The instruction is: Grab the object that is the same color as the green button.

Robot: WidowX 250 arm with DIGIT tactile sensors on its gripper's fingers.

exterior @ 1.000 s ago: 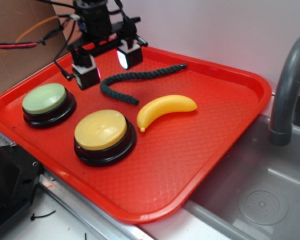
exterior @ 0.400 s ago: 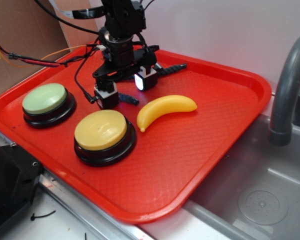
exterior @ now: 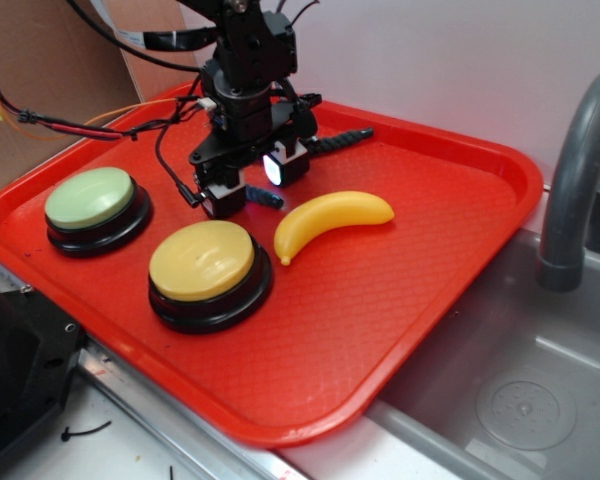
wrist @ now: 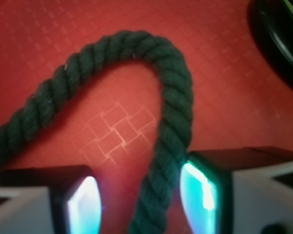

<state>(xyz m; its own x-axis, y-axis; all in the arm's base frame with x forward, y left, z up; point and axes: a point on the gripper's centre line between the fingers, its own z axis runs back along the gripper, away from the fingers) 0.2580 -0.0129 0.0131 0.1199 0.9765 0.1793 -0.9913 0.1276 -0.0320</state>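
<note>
- Exterior view: gripper [exterior: 248, 183] stands low over the red tray [exterior: 460, 240], straddling the dark green rope [exterior: 340, 139], whose free end runs off toward 2 o'clock; the green button [exterior: 88, 197] sits at 9 o'clock, the banana [exterior: 330, 219] at 4 o'clock.
- Wrist view: rope [wrist: 168, 122] passes between the spread jaws, close beside the right pad [wrist: 198, 185], its near length running 12 to 6 o'clock, then arching away toward 9. Nothing is pinched yet; closing should catch it.
</note>
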